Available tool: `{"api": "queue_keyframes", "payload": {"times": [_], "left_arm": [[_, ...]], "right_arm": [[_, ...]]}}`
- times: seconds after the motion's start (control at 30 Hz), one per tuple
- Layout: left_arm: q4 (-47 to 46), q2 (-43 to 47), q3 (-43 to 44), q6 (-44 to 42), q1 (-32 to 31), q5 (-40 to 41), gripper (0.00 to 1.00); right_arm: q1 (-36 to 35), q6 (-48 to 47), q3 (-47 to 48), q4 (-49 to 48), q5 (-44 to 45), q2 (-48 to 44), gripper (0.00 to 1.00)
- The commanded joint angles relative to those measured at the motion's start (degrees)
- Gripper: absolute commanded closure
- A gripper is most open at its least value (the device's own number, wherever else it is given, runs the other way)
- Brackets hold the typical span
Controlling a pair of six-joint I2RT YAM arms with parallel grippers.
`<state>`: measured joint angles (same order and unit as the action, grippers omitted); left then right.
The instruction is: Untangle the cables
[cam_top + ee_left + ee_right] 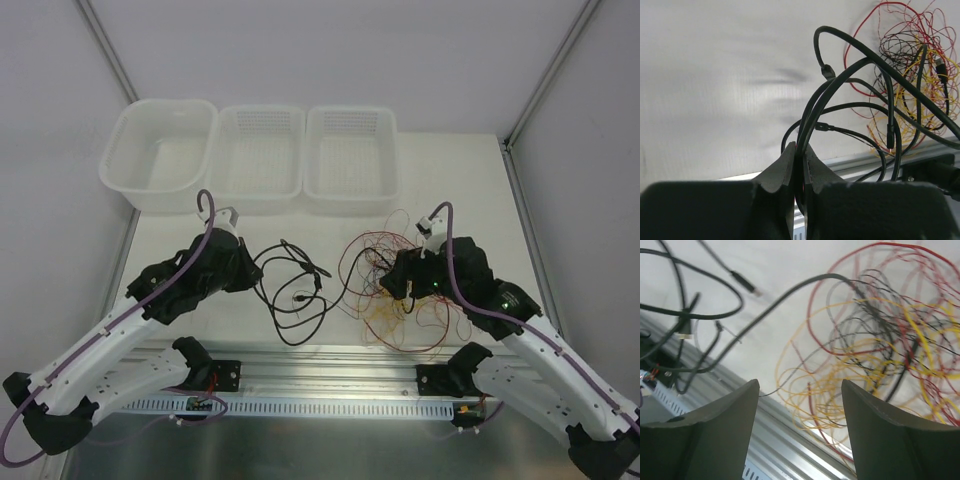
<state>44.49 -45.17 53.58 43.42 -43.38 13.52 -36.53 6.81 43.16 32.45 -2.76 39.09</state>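
Observation:
A loose tangle of thin red, yellow and black wires (385, 300) lies right of centre on the white table. A thicker black cable (300, 298) loops to its left and reaches into the tangle. My left gripper (250, 270) is shut on the black cable (812, 112), which rises from between the jaws. The wire tangle (920, 35) shows at that view's upper right. My right gripper (397, 283) hangs over the tangle's left part. It is open (800, 390) and empty, with yellow and red wires (880, 340) below and beyond it. The black cable (790, 292) crosses at the upper left.
A white tub (165, 102) and two white mesh baskets (262, 108) (350, 108) stand in a row at the back. An aluminium rail (330, 375) runs along the near edge, with the tangle's lower loops close to it. Grey walls enclose the table.

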Motion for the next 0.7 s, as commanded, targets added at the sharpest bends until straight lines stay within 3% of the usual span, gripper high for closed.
{"api": "queue_keyframes", "payload": {"times": [0.0,0.13,0.27,0.43,0.67], "left_arm": [[-8.1,1.3,-2.3,5.0,0.7,-4.9,1.0],[-14.1,2.4,-7.0,9.9,0.7,-5.8,1.0],[-18.2,4.7,-11.8,14.8,0.5,-5.1,1.0],[-20.0,6.3,-14.0,18.6,0.0,-3.1,1.0],[-21.5,8.0,-16.6,22.4,-1.3,-0.3,1.0]], "right_arm": [[-4.8,1.0,1.6,-8.9,-5.2,1.9,0.29],[-12.6,3.1,2.2,-10.4,-0.3,6.3,0.3],[-19.1,10.9,-0.3,-16.6,6.4,8.3,0.3],[-25.2,21.9,-6.6,-24.6,14.7,8.0,0.34],[-32.9,26.9,-6.2,-25.5,21.0,12.8,0.42]]}}
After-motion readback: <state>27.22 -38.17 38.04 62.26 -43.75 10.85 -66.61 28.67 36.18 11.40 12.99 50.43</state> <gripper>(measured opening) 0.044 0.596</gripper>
